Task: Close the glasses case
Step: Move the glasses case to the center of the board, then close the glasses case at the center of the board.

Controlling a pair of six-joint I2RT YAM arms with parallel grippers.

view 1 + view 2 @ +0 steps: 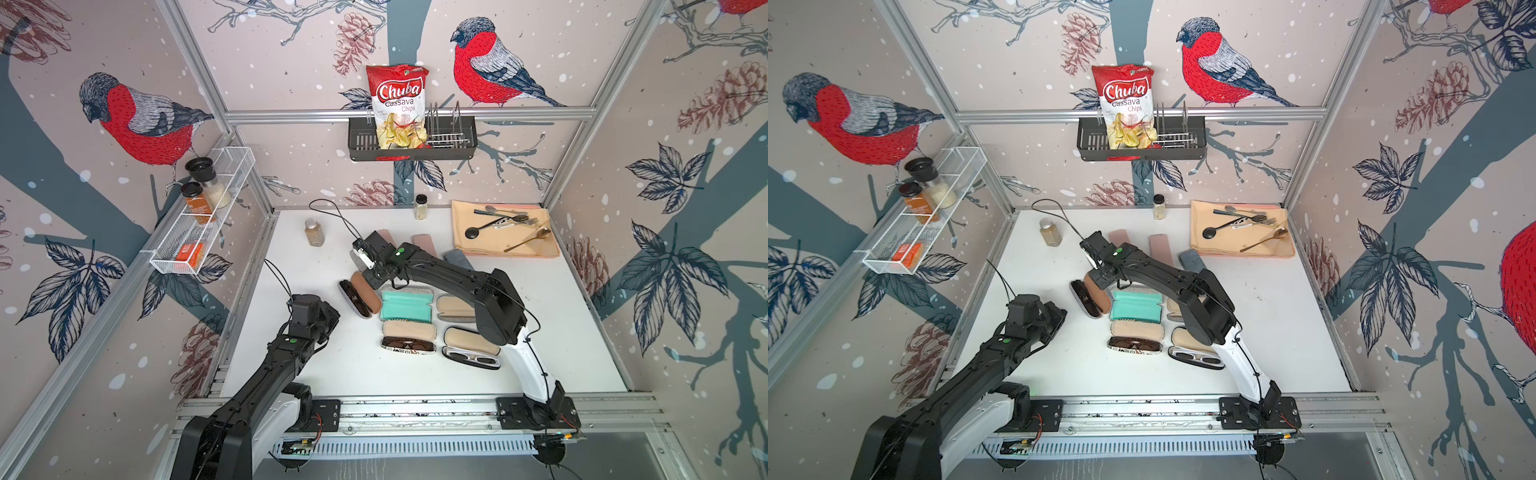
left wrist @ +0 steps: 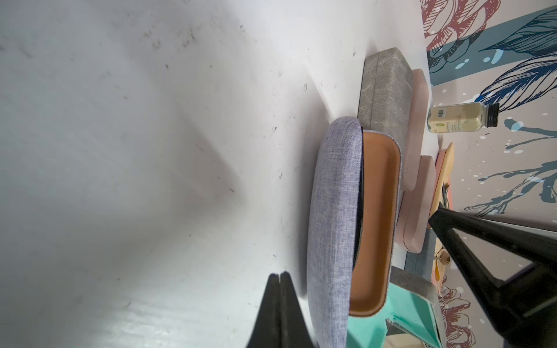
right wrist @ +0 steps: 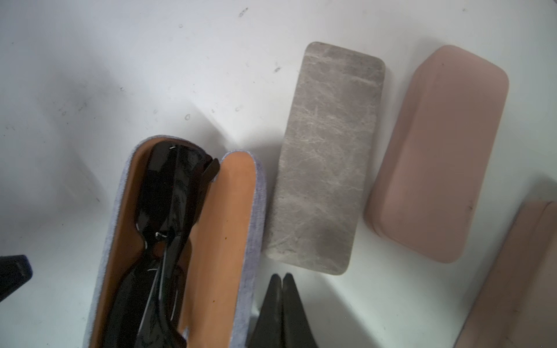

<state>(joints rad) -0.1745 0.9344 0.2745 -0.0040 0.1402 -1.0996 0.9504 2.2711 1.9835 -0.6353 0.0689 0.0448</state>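
The glasses case (image 3: 241, 241) has a lilac-grey fabric shell and an orange-brown lining. It lies open on the white table (image 1: 332, 365), left of centre in both top views (image 1: 360, 293) (image 1: 1091, 296). Black sunglasses (image 3: 162, 211) rest in one half. My left gripper (image 2: 279, 274) is shut on nothing, its tips just off the case's fabric shell (image 2: 334, 211) on its outer side. My right gripper (image 3: 282, 275) is also shut and empty, low beside the edge of the lid, between the lid and a grey closed case (image 3: 325, 156).
A teal open case (image 1: 405, 305) and several more open cases, two with glasses (image 1: 409, 345) (image 1: 471, 357), lie right of the case. Pink closed cases (image 3: 437, 150) and two spice jars (image 1: 314, 232) (image 1: 421, 206) stand behind. A napkin with cutlery (image 1: 505, 230) lies at the back right.
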